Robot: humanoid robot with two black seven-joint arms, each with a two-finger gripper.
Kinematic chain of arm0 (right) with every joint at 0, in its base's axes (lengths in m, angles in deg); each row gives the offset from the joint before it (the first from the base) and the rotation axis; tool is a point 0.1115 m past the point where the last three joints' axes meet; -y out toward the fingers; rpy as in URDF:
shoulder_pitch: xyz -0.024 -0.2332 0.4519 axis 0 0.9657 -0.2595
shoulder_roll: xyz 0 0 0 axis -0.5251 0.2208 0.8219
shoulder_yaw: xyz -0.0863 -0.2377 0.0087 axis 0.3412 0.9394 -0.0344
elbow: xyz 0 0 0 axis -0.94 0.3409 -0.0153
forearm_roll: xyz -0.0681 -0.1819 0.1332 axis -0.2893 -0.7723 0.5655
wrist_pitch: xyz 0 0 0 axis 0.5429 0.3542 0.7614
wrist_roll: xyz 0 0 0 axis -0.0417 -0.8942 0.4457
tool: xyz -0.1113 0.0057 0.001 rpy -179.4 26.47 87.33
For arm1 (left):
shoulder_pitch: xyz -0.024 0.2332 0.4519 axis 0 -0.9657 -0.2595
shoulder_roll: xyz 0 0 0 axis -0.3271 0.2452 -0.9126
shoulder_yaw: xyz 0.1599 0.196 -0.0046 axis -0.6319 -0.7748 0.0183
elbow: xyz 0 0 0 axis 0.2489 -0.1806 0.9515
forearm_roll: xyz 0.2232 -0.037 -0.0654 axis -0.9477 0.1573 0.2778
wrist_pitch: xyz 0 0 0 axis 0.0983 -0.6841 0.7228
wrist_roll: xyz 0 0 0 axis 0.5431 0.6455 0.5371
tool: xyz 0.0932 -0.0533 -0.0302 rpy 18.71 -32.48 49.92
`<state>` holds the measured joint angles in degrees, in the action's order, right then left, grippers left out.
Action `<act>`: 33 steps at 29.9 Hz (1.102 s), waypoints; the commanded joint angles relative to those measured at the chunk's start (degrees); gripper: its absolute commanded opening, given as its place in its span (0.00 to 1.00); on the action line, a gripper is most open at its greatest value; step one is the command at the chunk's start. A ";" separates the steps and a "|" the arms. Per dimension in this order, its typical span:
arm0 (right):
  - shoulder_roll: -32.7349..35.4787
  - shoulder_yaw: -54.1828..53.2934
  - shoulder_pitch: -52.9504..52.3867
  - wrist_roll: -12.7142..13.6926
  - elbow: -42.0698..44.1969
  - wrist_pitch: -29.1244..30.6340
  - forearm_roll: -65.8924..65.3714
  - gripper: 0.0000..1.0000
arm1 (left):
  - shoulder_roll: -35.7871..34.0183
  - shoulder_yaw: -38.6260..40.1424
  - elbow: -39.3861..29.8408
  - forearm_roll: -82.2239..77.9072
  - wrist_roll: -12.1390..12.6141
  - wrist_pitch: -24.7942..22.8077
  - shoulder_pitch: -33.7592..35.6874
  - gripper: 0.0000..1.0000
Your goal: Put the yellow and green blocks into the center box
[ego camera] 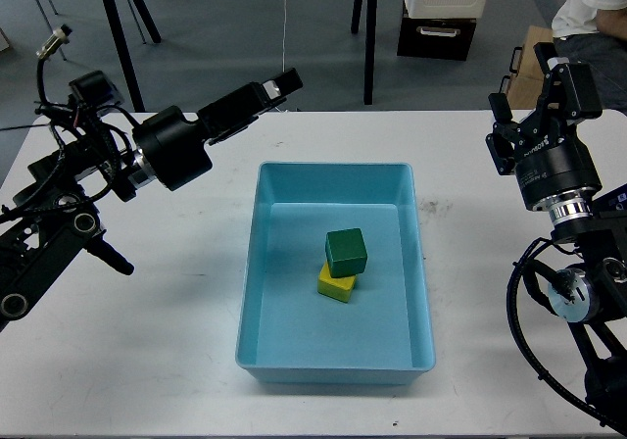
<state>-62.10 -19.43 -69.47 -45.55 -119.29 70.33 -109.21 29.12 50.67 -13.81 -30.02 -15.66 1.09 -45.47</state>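
A green block (pixel 347 251) rests partly on top of a yellow block (pixel 334 286) inside the light blue box (pixel 421 292) at the table's center. My left gripper (pixel 279 84) is raised above the table's far edge, up and to the left of the box, and holds nothing. It is seen side-on, so its fingers cannot be told apart. My right gripper (pixel 563 74) is raised at the right side, well clear of the box. It is dark and open, with a gap between its two fingers.
The white table (pixel 147 361) carries only the box. Behind it stand black tripod legs (pixel 370 37), a dark case with a white container (pixel 439 27), a cardboard box (pixel 539 72) and a seated person (pixel 593 18).
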 commanded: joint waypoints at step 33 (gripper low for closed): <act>-4.26 -5.32 14.13 3.00 2.00 14.49 48.14 0.99 | 14.69 4.71 -5.09 72.73 7.16 -3.19 -24.12 1.00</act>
<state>-66.28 -24.91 -55.35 -42.48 -117.57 84.82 -60.71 44.53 55.45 -18.91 42.69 -10.21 -2.10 -69.60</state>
